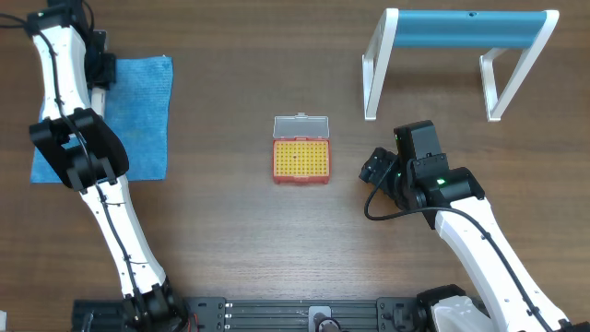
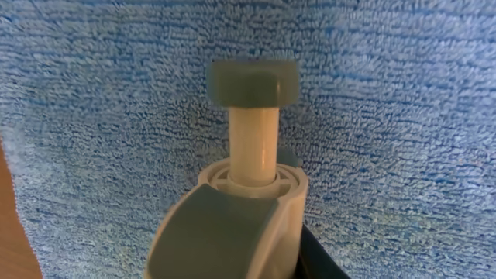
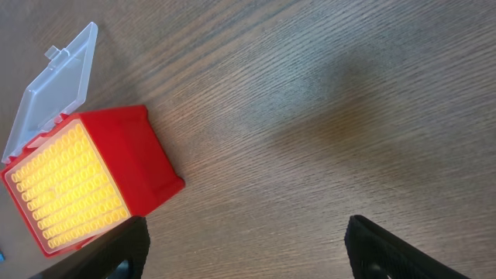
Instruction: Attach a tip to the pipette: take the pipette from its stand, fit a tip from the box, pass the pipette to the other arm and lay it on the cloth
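Pipette (image 2: 252, 155) sits in the left gripper (image 1: 100, 67), its body clamped between the 2 fingers and its plunger button pointing out past them. It is held close over the blue cloth (image 2: 403, 93), which suits the last step of laying it down, though its tip end is hidden, so I cannot tell whether a tip is fitted. The right gripper (image 3: 246, 252) holds nothing, its 2 fingers wide apart above the table (image 3: 349, 93) just beside the open red tip box (image 3: 85, 186), probably parked there to leave the left arm room, with the stand (image 1: 466, 28) well apart at the far side.
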